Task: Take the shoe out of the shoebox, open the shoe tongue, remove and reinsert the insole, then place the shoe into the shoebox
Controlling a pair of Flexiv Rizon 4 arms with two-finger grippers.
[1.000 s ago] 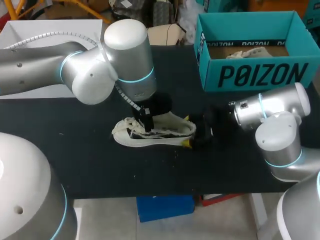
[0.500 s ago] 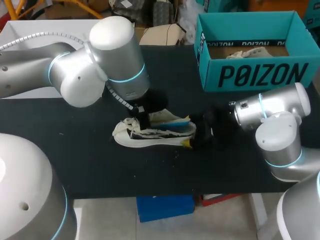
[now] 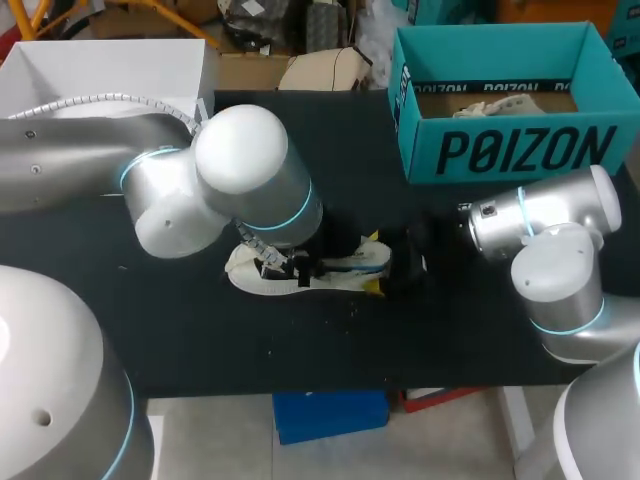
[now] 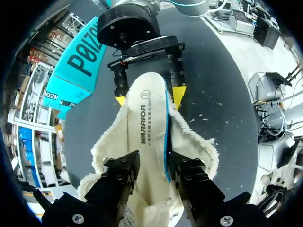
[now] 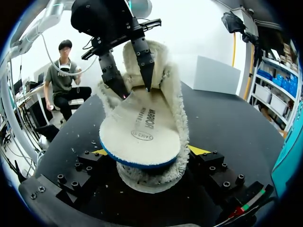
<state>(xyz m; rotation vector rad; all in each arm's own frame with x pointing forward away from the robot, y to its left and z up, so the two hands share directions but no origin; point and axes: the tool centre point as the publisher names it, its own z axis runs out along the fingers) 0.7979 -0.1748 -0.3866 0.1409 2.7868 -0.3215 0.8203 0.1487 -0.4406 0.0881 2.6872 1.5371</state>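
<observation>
Insole [image 4: 150,118] half-seated, heel end riding up
L gripper [image 4: 154,163] pinches it (R gripper [image 4: 149,97] clamps shoe [image 4: 194,142] heel); long axis runs between them, so you push toeward

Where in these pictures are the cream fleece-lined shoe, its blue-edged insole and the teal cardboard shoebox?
Cream fleece-lined shoe [image 3: 243,275]: head view, on its toe.
Blue-edged cream insole [image 4: 147,118]: left wrist view, on its printed middle.
Teal cardboard shoebox [image 3: 510,150]: head view, on its front wall.

— Bright in here. The light is even and comes from overhead.
— Aye. There's a soft sheen on the left arm [image 3: 240,150] at the upper left. The black table [image 3: 200,330] swallows the shadows, and the shoe [image 3: 345,270] glows pale at centre.
</observation>
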